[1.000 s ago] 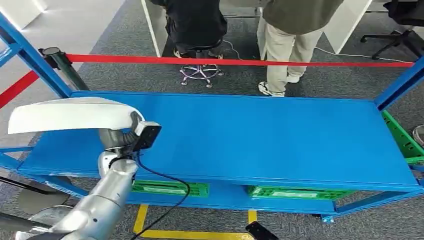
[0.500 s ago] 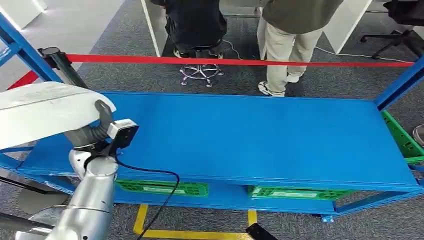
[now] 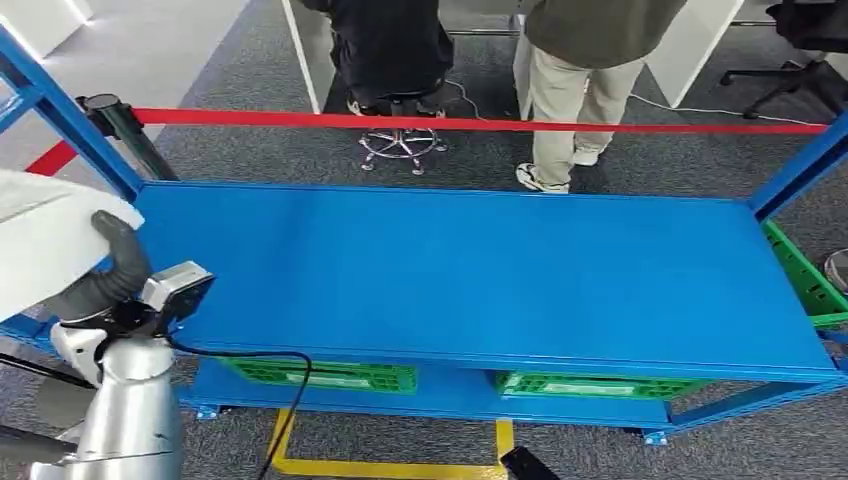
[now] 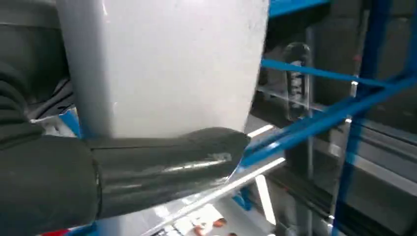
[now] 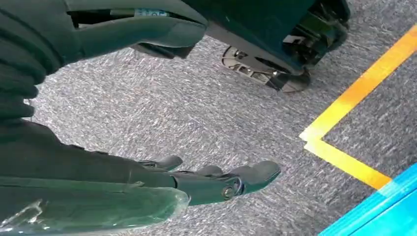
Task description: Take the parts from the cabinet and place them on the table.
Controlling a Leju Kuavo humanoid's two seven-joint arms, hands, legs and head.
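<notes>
We see the blue cabinet shelf (image 3: 480, 270) across the middle of the head view, with green crates (image 3: 340, 375) beneath it at lower centre. One person stands and another sits beyond a red barrier tape (image 3: 480, 124) along the top. At the left edge our left hand (image 3: 105, 275) grips the white part (image 3: 45, 245), thumb pressed against its face; its long axis runs left to right, off the frame. Our right hand (image 5: 216, 179) hangs over carpet, fingers loosely apart, holding nothing. We judge the blue upright (image 3: 70, 125) at upper left the nearest obstacle.
</notes>
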